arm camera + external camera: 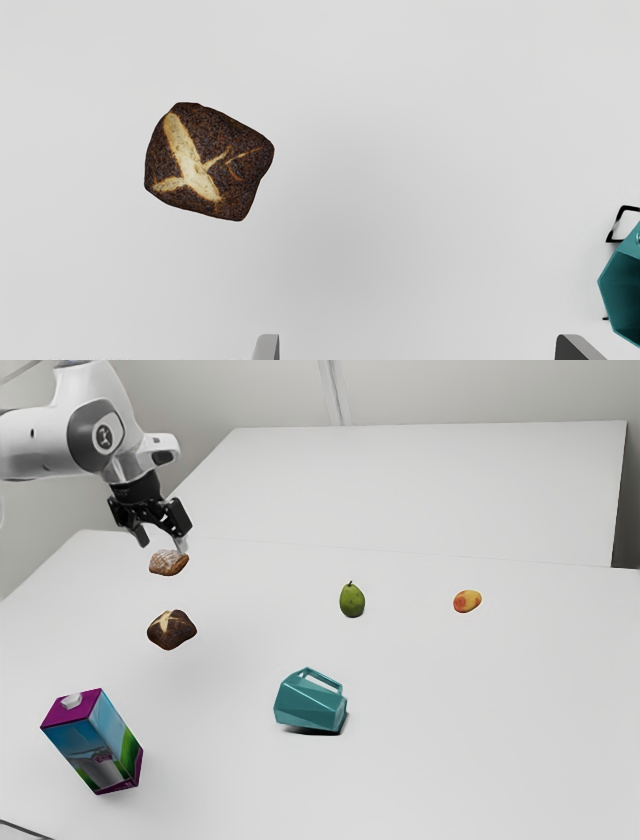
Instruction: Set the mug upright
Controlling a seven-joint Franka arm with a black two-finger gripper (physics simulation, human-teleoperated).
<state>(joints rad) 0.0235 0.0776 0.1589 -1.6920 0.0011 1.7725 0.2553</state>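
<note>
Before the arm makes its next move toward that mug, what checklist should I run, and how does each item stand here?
1. Gripper open, nothing between its fingers: ok.
2. Gripper lined up over the mug: not ok, it hangs well off toward the exterior view's upper left.
3. Mug whole in the wrist view: not ok, the picture's edge cuts it.
4. Mug handle clear of other objects: ok, it sticks up, nothing touching it.
5. Carton and dark bread roll apart from the mug: ok, bare table between.
6. Mug empty inside: cannot tell, its interior is partly hidden.
</note>
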